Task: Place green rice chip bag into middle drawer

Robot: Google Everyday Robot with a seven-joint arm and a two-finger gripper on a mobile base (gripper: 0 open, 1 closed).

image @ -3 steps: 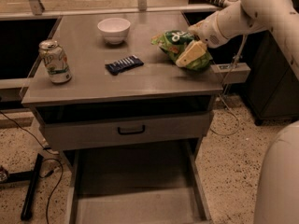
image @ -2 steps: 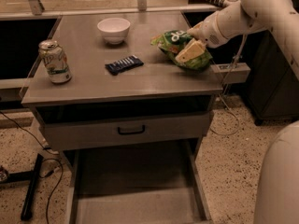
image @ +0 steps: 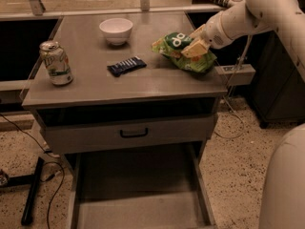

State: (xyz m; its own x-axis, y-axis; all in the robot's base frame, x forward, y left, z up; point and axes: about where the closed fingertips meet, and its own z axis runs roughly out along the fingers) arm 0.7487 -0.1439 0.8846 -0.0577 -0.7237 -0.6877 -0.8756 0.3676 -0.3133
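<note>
**Grasp on the counter.** The green bag (image: 177, 49) lies at the right of the counter (image: 95, 87). The gripper (image: 194, 46), reaching in from the right, has its fingers closed on the bag's crinkled top, apparently to lift it. Nearer and lower, the middle drawer (image: 138, 213) stands pulled out, its floor bare to receive the bag. A bowl (image: 116, 30), blue packet (image: 126, 66) and can (image: 56, 62) sit further left.

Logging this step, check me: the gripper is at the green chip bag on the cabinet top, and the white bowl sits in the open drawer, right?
No: the camera view shows the white bowl on the cabinet top, not in the open drawer. The gripper is at the green chip bag.
</note>
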